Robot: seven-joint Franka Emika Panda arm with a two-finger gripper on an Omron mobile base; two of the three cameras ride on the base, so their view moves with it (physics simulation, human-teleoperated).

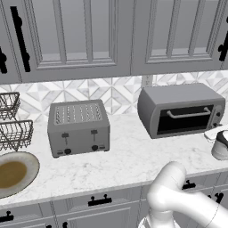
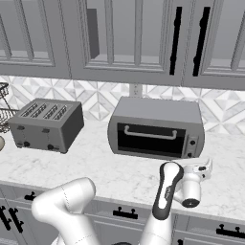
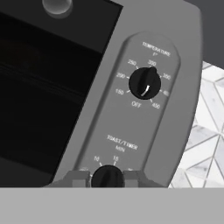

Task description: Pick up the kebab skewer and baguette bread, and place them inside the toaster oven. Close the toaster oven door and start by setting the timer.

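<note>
The grey toaster oven [image 1: 178,109] [image 2: 155,127] stands on the marble counter against the tiled wall. Its dark glass door [image 1: 185,119] [image 2: 150,139] is closed, with the silver bar handle across the top. In the hand view I look straight at the oven's right-side control panel [image 3: 109,109]. My gripper [image 3: 107,178] is shut on the timer knob [image 3: 107,176], one fingertip [image 3: 72,178] on each side of it. The temperature knob [image 3: 144,82] sits above it. My white hand [image 2: 191,186] reaches toward the oven's right front corner. The kebab skewer and baguette bread are out of view.
A slotted grey pop-up toaster [image 1: 79,127] [image 2: 45,124] stands left of the oven. Wire baskets [image 1: 13,129] and a round plate with brown contents [image 1: 13,171] are at the far left. Upper cabinets [image 1: 80,35] hang above, and drawers run below the counter's front edge.
</note>
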